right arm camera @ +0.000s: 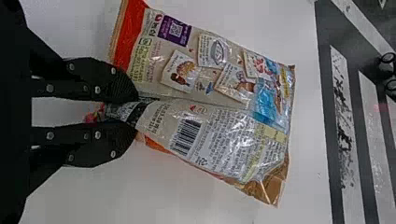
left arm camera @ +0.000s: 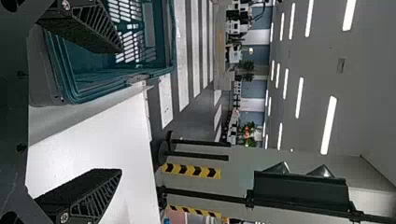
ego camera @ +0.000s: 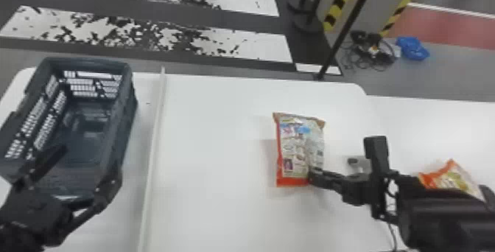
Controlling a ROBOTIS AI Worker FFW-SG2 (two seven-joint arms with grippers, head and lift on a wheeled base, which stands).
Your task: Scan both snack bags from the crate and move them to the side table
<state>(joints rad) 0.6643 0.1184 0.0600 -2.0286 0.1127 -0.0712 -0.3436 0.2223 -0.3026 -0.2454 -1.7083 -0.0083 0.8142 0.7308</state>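
My right gripper [ego camera: 313, 175] is shut on the lower right edge of a snack bag [ego camera: 298, 144], whose printed back faces up over the white table. In the right wrist view, the gripper [right arm camera: 135, 110] pinches gathered wrapper of the bag [right arm camera: 224, 112]. A second snack bag [ego camera: 451, 177] lies at the far right, partly hidden behind my right arm. My left gripper [ego camera: 88, 163] is open over the near end of the dark crate [ego camera: 127, 122], which holds no bag. From the left wrist, that gripper [left arm camera: 119, 112] has nothing between its spread fingers, with the crate [left arm camera: 100, 88] close by.
A long pale strip [ego camera: 153, 140] runs along the white table [ego camera: 221, 129], between the crate and the held bag. Another white surface [ego camera: 434, 126] adjoins on the right. Beyond the tables stand black posts, with cables and a blue item [ego camera: 412, 48] on the floor.
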